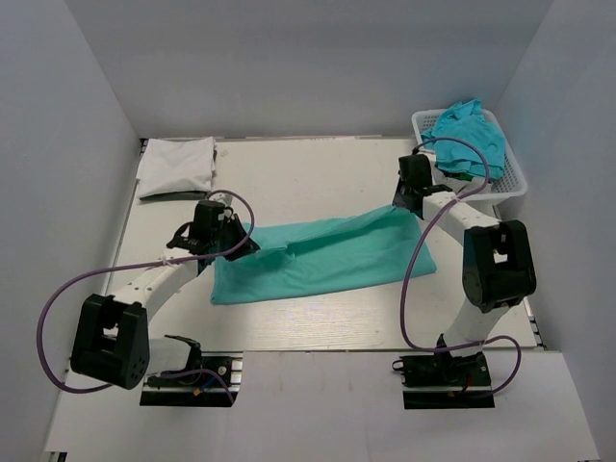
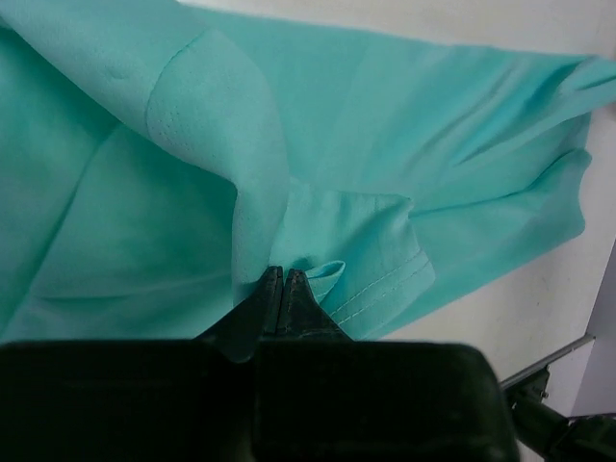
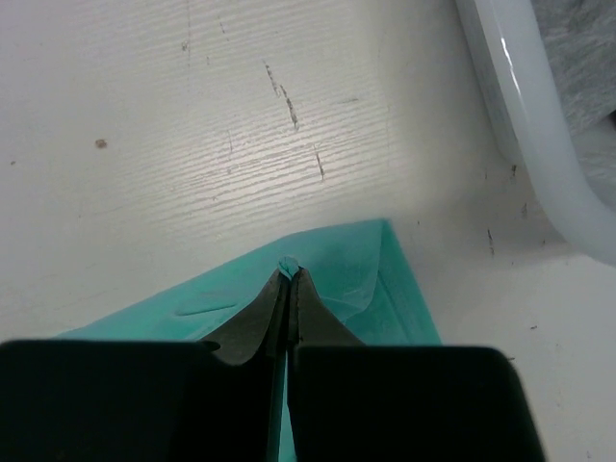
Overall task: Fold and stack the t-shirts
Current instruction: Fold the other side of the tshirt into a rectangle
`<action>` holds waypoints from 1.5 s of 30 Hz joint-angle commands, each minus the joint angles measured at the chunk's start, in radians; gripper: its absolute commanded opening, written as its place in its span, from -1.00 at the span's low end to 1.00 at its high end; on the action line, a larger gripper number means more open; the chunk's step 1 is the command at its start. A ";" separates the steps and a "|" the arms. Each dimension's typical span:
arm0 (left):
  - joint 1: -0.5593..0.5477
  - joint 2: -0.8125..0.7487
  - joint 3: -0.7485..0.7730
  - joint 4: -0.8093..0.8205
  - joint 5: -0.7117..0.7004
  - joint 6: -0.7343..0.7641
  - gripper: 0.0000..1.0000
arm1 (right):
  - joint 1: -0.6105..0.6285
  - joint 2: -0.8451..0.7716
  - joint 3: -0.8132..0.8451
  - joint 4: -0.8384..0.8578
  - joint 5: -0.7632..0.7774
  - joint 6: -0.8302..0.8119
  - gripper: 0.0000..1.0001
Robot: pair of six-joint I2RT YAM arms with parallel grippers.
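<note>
Fabric of the teal t-shirt [image 1: 327, 256] sits pinched tight in both the left claw [image 2: 281, 277] and right claw [image 3: 289, 272].

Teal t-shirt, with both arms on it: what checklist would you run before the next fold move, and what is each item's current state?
1. Left gripper pinching the teal t-shirt: ok, fingers closed on a gathered fold.
2. Right gripper pinching a corner of it: ok.
3. Shirt spans between both grippers: ok in the top view.
4. Fabric smooth: not ok, bunched and creased by the left gripper.
5. Basket apart from the right gripper: ok, though its rim is near.
6. Folded white shirt apart from the teal one: ok.
</note>
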 commanded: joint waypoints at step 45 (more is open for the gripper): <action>-0.028 0.461 0.327 -0.479 -0.239 -0.072 0.99 | -0.050 -0.100 -0.296 0.013 -0.362 0.063 0.79</action>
